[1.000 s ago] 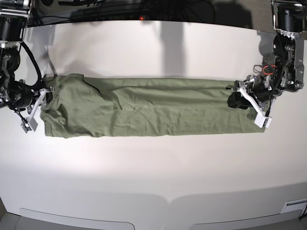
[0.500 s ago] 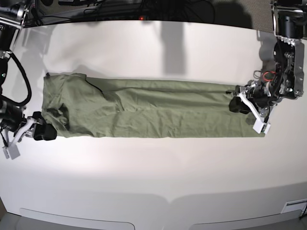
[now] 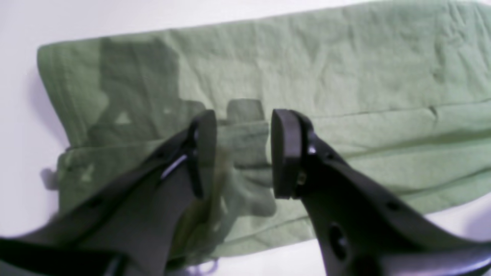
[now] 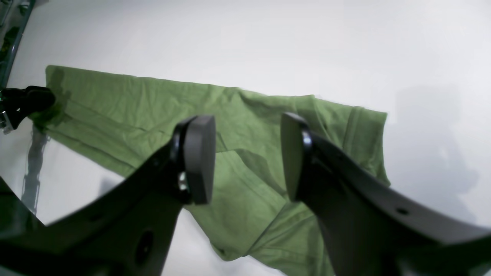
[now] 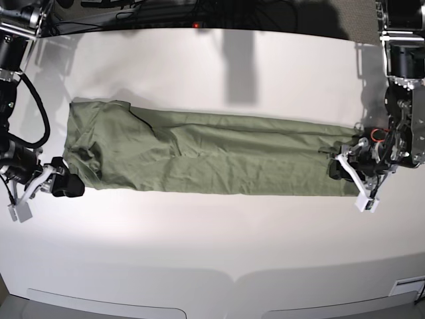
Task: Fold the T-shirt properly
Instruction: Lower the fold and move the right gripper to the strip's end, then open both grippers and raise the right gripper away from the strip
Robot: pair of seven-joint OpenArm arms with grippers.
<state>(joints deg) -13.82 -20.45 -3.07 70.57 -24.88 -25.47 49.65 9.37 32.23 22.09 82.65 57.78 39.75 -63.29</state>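
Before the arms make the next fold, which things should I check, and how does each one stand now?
1. T-shirt lies as one long folded strip on the table: ok.
2. Strip is smooth: not ok, bunched wrinkles near the right arm's end.
3. Left gripper is over the strip's end, jaws apart: ok.
4. Left gripper has cloth between its jaws: cannot tell, the pads hide the contact.
5. Right gripper holds nothing, jaws apart: ok.
6. Right gripper is at the strip's end: not ok, it sits beside the corner, off the cloth.

No legible text or labels.
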